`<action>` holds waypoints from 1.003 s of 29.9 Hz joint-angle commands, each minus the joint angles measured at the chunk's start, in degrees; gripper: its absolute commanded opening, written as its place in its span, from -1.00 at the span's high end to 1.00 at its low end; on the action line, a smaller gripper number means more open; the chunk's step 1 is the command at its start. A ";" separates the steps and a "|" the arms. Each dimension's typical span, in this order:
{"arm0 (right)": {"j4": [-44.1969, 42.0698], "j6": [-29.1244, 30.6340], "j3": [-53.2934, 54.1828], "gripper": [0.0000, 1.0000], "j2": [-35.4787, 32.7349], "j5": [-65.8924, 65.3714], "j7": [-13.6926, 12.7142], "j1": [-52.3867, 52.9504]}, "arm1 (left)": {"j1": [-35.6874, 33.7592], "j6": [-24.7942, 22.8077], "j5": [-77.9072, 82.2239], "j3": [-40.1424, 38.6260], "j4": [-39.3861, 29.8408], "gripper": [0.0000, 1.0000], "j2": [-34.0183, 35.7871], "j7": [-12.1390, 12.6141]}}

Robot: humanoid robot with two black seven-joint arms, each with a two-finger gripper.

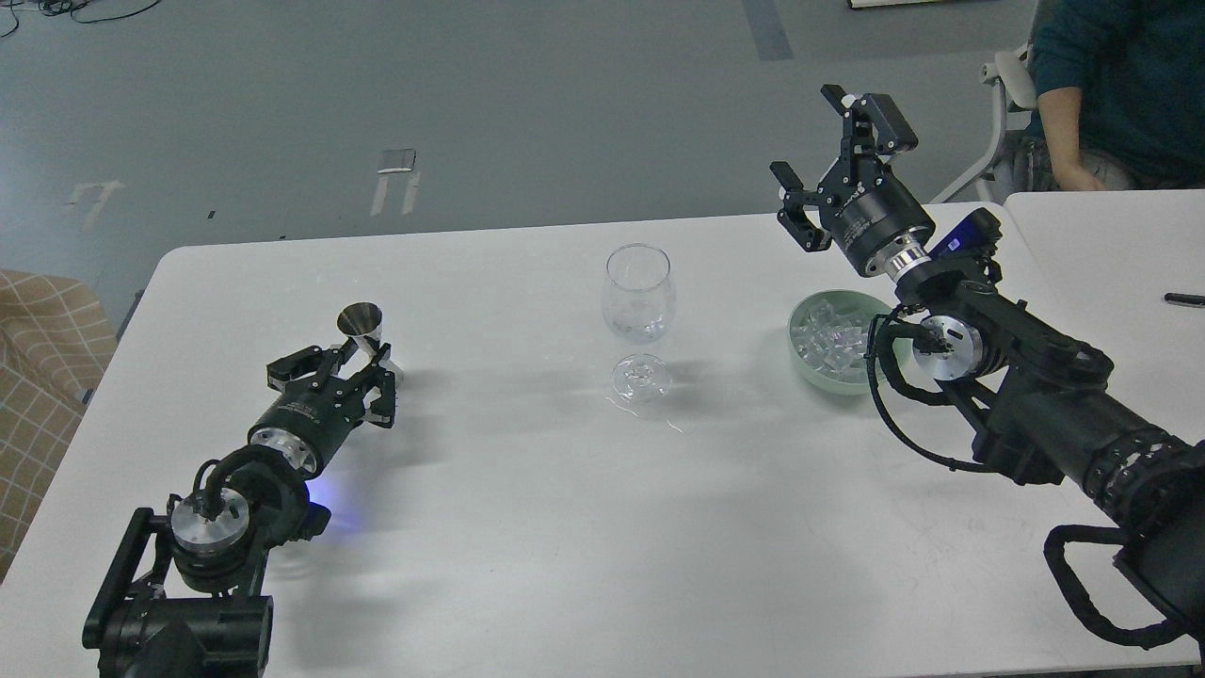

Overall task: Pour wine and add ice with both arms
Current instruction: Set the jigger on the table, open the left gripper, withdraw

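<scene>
A clear wine glass (638, 301) stands upright mid-table with a little clear wine (638, 327) in its bowl. A pale green bowl (827, 381) to its right holds several clear ice cubes (828, 336). My left gripper (350, 369) is low over the table at the left, opening around the lower part of a small steel jigger (361, 321), which leans to the left. My right gripper (833, 160) is open and empty. It is raised above and behind the bowl, near the table's far edge.
A second white table (1101, 254) adjoins on the right with a black pen (1183, 299) on it. A person in teal (1120, 75) sits on a white chair at the back right. A checked cushion (38, 367) is beyond the left edge.
</scene>
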 commanded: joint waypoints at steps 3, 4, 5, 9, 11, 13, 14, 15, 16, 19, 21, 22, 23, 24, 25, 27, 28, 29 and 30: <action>0.02 0.01 0.00 -1.00 0.00 0.00 0.00 0.01 | -0.25 0.09 0.17 0.16 0.00 0.07 0.00 0.00; 0.02 0.01 0.00 -1.00 0.00 0.00 0.00 0.01 | -0.25 0.09 0.17 0.25 0.00 -0.02 0.09 -0.08; 0.02 0.01 0.00 -1.00 0.00 0.00 0.00 0.01 | -0.25 0.00 0.17 0.25 0.00 -0.11 0.00 -0.09; 0.02 0.01 0.00 -1.00 0.00 0.00 0.00 0.01 | -0.17 -0.09 0.26 0.34 0.00 -0.96 0.17 0.35; 0.02 0.01 0.00 -1.00 -0.08 0.00 0.00 0.10 | 0.01 -0.53 0.26 0.34 0.00 -0.96 0.44 0.70; 0.02 0.01 0.00 -1.00 -0.08 0.00 0.00 0.10 | 0.53 -1.23 0.00 0.25 -0.09 -0.97 0.87 1.23; 0.02 0.01 0.00 -1.00 -0.08 0.00 0.00 0.10 | 0.54 -1.23 0.00 0.25 -0.09 -0.97 0.88 1.23; 0.02 0.01 0.00 -1.00 -0.08 0.00 0.00 0.10 | 0.71 -2.19 -0.09 0.16 -0.09 -0.96 1.75 2.02; 0.02 0.01 0.00 -1.00 -0.17 0.00 0.00 0.10 | 0.80 -3.68 -0.09 -0.18 -0.09 -0.97 2.45 3.07; 0.20 0.01 0.00 -1.00 -0.26 0.00 0.00 0.10 | 2.20 -6.93 -0.09 -0.63 -0.17 -0.97 3.25 5.09; 0.46 0.01 0.00 -1.00 -0.61 0.00 0.00 0.10 | 3.43 -7.64 -0.09 -0.63 -0.35 -0.97 3.86 5.19; 0.55 0.01 0.00 -1.00 -0.79 0.00 0.00 0.10 | 3.96 -8.08 -0.09 -0.71 -0.44 -0.97 4.30 5.19; 0.99 0.09 0.00 -1.00 -1.31 0.00 0.00 0.10 | 4.92 -9.13 -0.09 -0.89 -0.44 -0.97 5.35 5.19; 1.25 0.09 0.00 -1.00 -2.10 0.00 0.00 0.10 | 5.54 -10.45 -0.09 -0.98 -0.35 -0.97 6.32 5.19; 1.43 0.09 0.00 -1.00 -2.63 0.00 0.00 0.10 | 5.90 -11.24 -0.09 -0.98 -0.26 -0.97 6.94 5.10; 2.22 0.09 -0.70 -1.00 -4.30 0.00 0.00 0.01 | 7.56 -14.40 0.26 -0.80 -0.18 -0.97 8.87 4.93; 2.66 0.09 -1.31 -1.00 -5.00 0.09 0.00 0.01 | 8.26 -15.81 0.44 -0.80 -0.09 -0.96 9.48 4.84; 3.88 0.09 -2.71 -1.00 -6.57 0.00 0.00 0.01 | 8.88 -19.48 0.96 -0.72 0.17 -0.97 11.23 4.58; 5.46 0.09 -4.72 -1.00 -8.59 0.00 0.00 0.01 | 8.89 -20.71 1.23 -0.72 1.83 -0.97 13.51 4.31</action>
